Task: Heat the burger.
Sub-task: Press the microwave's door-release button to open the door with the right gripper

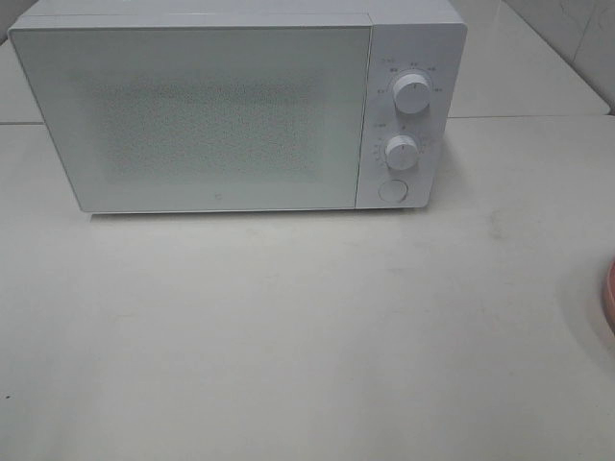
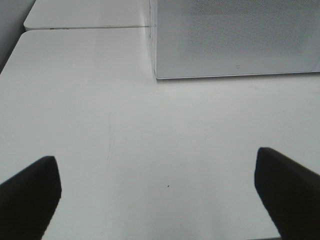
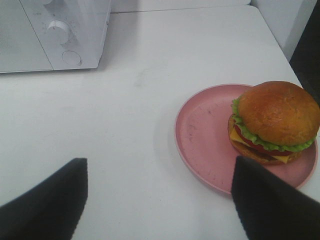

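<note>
The burger (image 3: 275, 122), with a glossy brown bun, green lettuce and a yellow cheese edge, sits on the right side of a round pink plate (image 3: 205, 145) in the right wrist view. My right gripper (image 3: 160, 192) hovers open short of the plate, one dark finger (image 3: 260, 200) over the plate's near rim, nothing between the fingers. My left gripper (image 2: 157, 192) is open and empty over bare table, facing the microwave's (image 2: 235, 40) lower left corner. In the high view neither gripper shows, and only a sliver of the pink plate (image 1: 609, 293) peeks in at the right edge.
The white microwave (image 1: 240, 106) stands at the back of the white table with its door shut, two knobs (image 1: 411, 91) and a round button (image 1: 392, 190) on its right panel. A table seam runs behind it.
</note>
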